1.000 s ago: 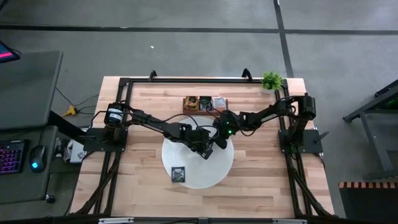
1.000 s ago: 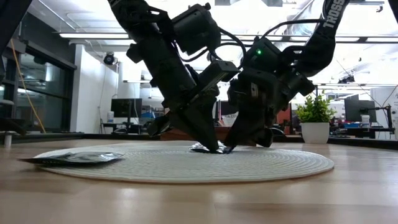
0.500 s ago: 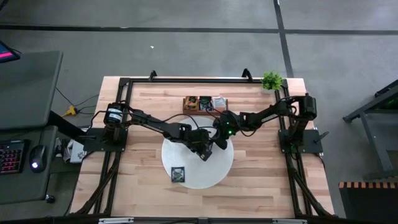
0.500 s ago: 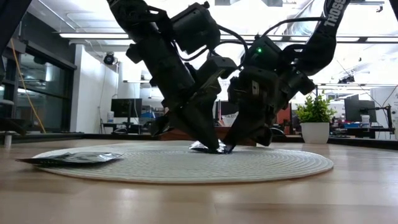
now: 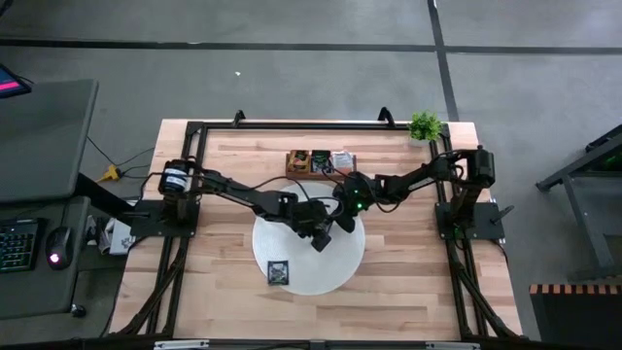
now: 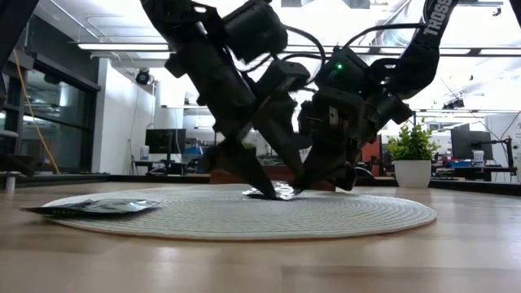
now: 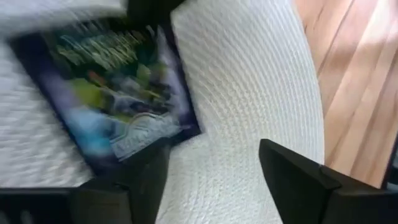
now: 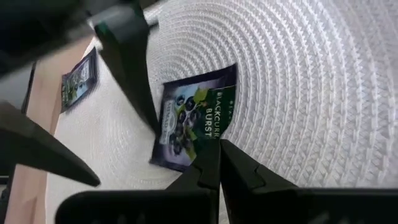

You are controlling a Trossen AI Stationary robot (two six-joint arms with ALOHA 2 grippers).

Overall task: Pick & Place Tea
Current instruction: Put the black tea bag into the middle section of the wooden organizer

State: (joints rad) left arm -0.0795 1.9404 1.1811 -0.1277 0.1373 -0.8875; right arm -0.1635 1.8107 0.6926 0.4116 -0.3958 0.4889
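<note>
A dark tea sachet [image 8: 189, 121] with a berry print lies on the round white mat [image 5: 309, 248], near the mat's far right part. My right gripper [image 8: 219, 146] is shut at the sachet's edge. My left gripper [image 6: 275, 183] stands open over the same sachet [image 6: 273, 193], pointing down. One of its fingers [image 8: 134, 81] is at the sachet's opposite edge and the other [image 8: 43, 152] stands off over bare mat. A second dark sachet [image 5: 279, 272] lies flat on the mat's near left part. My right gripper pinches the sachet's edge [image 8: 214, 138] between the tips of its two fingers. It comes slanting down from the table's far right. The sachet lies on the mat, hardly raised. My left gripper: one finger [image 7: 140, 180] overlaps the sachet's corner [image 7: 163, 138]; whether they touch I cannot tell.
A brown wooden tray [image 5: 291, 162] with several sachets stands just beyond the mat's far edge. A small potted plant [image 5: 425, 125] is at the far right corner. The two arms cross closely over the mat's middle. Bare wood lies to the mat's left, right and near sides.
My left gripper has opened and let go of the sachet, its fingers now spread above it. The sachet stays on the mat, its edge in my right gripper, which has kept its place.
</note>
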